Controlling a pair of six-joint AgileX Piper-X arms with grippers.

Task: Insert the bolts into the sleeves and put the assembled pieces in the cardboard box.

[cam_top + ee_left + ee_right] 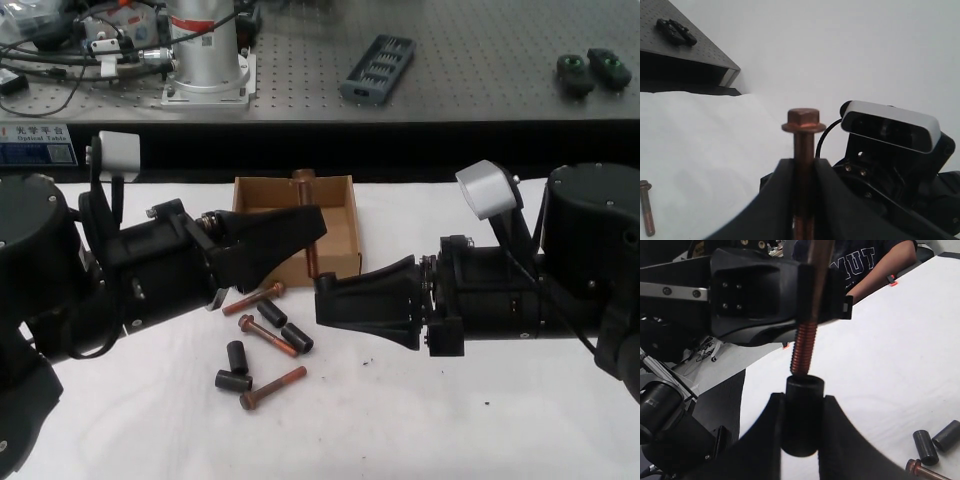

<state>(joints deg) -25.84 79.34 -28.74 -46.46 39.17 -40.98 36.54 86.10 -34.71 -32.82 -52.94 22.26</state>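
Observation:
My left gripper (312, 232) is shut on a copper bolt (308, 215), held upright with its hex head (803, 122) up, at the front of the cardboard box (341, 262). Just below it my right gripper (326, 292) is shut on a black sleeve (803, 412). The bolt's threaded tip (802, 352) sits right at the sleeve's open end. On the white cloth in front of the box lie three loose bolts (268, 337) and several black sleeves (237, 357).
Behind the cloth runs a perforated metal bench with a black rack (378, 67), a silver post base (207, 55) with cables, and two small black parts (594, 70). The cloth's right front area is bare.

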